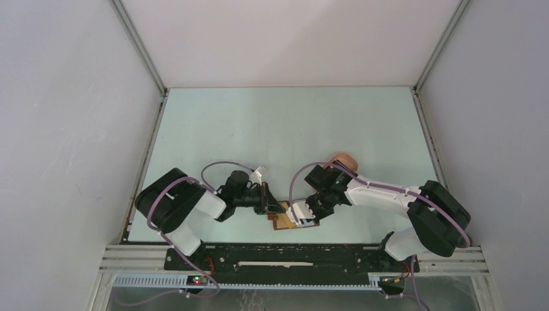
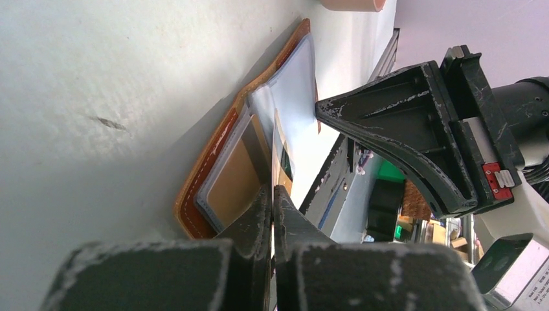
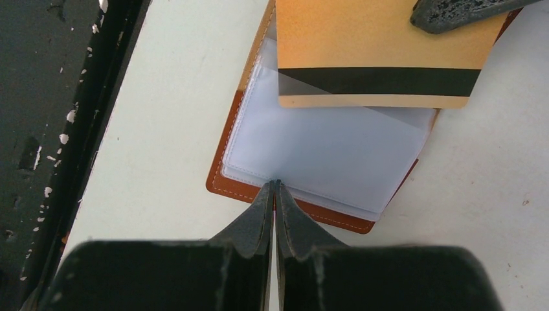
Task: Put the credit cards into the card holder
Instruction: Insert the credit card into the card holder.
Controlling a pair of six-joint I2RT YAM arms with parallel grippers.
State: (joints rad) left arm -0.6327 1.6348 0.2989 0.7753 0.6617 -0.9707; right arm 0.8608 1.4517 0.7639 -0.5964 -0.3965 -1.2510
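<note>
- Two robot arms stood at the near edge: the left arm [image 1: 194, 206] and the right arm [image 1: 388, 193].
- Two grippers, one on each: the left gripper [image 2: 272, 191] and the right gripper [image 3: 276, 184].
- One brown wallet [image 3: 223, 186] lay open.
- One yellow-orange card [image 3: 362, 45] with a black stripe was in sight.
- The wallet's clear sleeves [image 3: 324, 152] were several, stacked too close to count.
- One pink tray [image 1: 343, 159].
- One table [image 1: 272, 129].

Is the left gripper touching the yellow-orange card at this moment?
Touching. In the right wrist view a finger of the left gripper lies on the corner of the yellow-orange card.
</note>
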